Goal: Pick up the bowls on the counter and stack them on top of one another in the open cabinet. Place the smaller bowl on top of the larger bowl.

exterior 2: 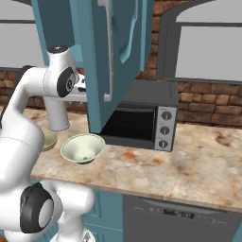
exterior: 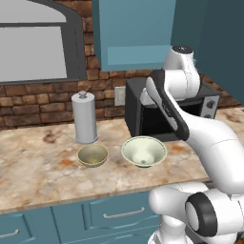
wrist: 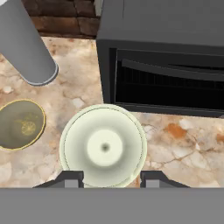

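The larger bowl [exterior: 144, 151] [exterior 2: 82, 147], pale greenish-white and flared, stands upright on the counter [exterior: 38, 167] in front of the toaster oven. To its left sits the smaller bowl [exterior: 93, 155] [exterior 2: 48, 140], olive-yellow. In the hand view my gripper [wrist: 111, 179] hangs high above the larger bowl [wrist: 103, 146] and looks straight down at it. Its fingertips [wrist: 72, 179] stand apart with nothing between them. The smaller bowl [wrist: 21, 124] lies at the left edge. The open cabinet [exterior: 138, 57] hangs above the oven, its door [exterior 2: 113, 47] swung out.
A tall grey canister [exterior: 84, 117] [wrist: 24, 48] stands behind the smaller bowl. A black toaster oven [exterior: 143, 114] [exterior 2: 142, 118] sits at the back under the cabinet. The open door hangs close to my hand in the right base view. Teal drawers [exterior: 119, 214] run below the counter.
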